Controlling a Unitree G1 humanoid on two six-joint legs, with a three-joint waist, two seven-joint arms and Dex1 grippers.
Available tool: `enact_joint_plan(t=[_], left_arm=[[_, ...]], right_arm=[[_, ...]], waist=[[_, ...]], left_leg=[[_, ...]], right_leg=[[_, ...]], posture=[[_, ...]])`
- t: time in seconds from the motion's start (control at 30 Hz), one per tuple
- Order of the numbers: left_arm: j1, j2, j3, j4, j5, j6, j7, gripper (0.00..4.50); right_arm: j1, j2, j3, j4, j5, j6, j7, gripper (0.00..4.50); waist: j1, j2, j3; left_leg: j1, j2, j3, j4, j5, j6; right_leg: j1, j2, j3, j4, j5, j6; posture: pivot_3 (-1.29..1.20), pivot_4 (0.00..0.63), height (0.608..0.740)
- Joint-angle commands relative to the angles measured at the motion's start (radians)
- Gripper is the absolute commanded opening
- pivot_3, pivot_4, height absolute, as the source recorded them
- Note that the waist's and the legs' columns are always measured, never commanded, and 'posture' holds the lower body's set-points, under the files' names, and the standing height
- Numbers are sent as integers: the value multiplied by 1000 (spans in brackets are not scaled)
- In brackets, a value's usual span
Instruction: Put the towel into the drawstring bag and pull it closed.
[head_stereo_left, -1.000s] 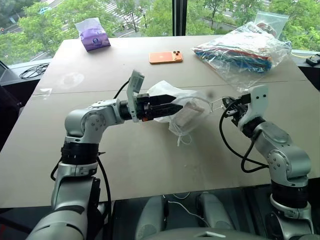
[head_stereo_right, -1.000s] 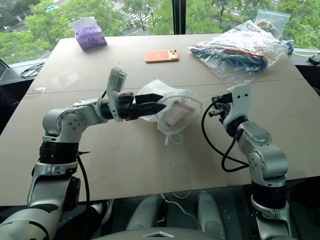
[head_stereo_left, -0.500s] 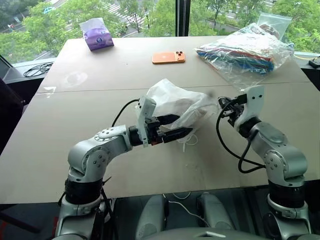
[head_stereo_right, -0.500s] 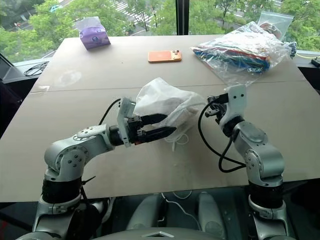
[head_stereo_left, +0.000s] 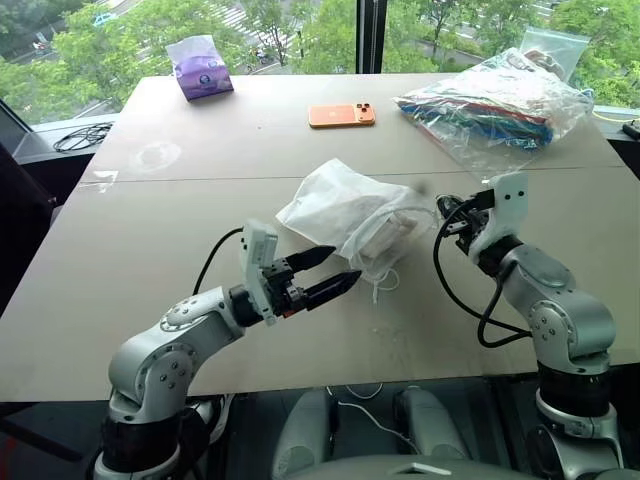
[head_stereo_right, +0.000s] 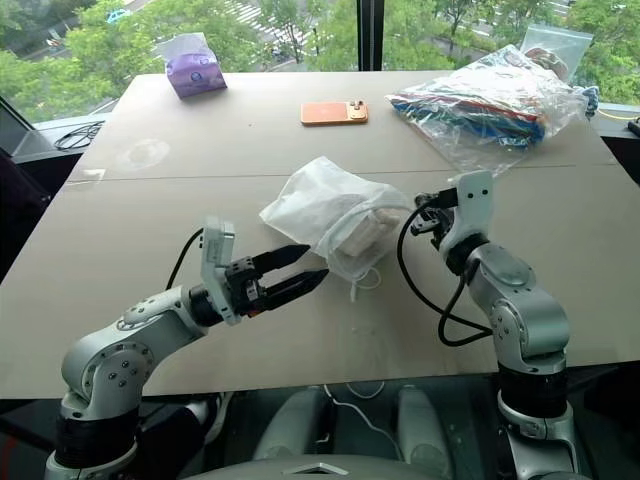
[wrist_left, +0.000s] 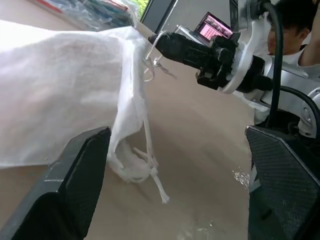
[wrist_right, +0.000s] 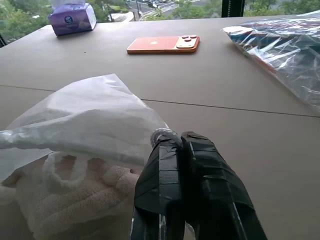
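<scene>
On the left, the robot's left gripper (head_stereo_left: 338, 269) hovers low over the tan table (head_stereo_left: 150, 230), its two black fingers spread wide with nothing between them, pointing toward the drawstring bag (head_stereo_left: 345, 212) but just short of it, not touching. The bag, a thin white semi-sheer pouch, lies slumped near the middle of the table, and the off-white towel (wrist_right: 65, 197) is already inside it, showing through the fabric and at the mouth as a ribbed, fluffy bundle. From the mouth, thin white cords (wrist_left: 152, 172) trail onto the table in a knotted tangle on the side nearest the left gripper. To the right, the right gripper (wrist_right: 172, 142) has its fingers pressed tightly together on a bit of the bag's mouth edge or cord; which of the two is hard to tell. Farther back sit a purple tissue pack (head_stereo_left: 203, 66), an orange phone (head_stereo_left: 342, 115) and a clear plastic bag of colourful items (head_stereo_left: 495, 105), all well apart from the work. The step in hand looks to be cinching the bag. To do it well, the left gripper should probably come down on the loose cord near its knot, close firmly on the cord alone and not on bag fabric, then draw away from the right gripper while that one holds its pinch steady, pulling smoothly so the mouth gathers without the towel slipping out.
</scene>
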Motion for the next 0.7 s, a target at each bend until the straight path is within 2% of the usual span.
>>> enact_joint_plan(t=[0.03, 0.3, 0.7], left_arm=[[-8, -5, -37, -18, 42, -64, -19, 4428], [-12, -37, -106, 30, 79, -113, -47, 4428], [13, -15, -78, 14, -23, -55, -71, 4428]], right_arm=[[-20, -3, -13, -18, 9, -18, 1, 0], [-10, -12, -14, -30, 9, -11, -2, 0], [-2, -10, -8, -27, 10, -12, -3, 0]], waist=[[0, 0, 0], [-1, 0, 0], [-1, 0, 0]], left_leg=[[0, 0, 0, 0, 0, 0], [0, 0, 0, 0, 0, 0], [0, 1, -1, 0, 0, 0]], right_leg=[[0, 0, 0, 0, 0, 0], [0, 1, 0, 0, 0, 0], [0, 1, -1, 0, 0, 0]], posture=[[0, 150, 740], [0, 150, 740], [0, 150, 740]])
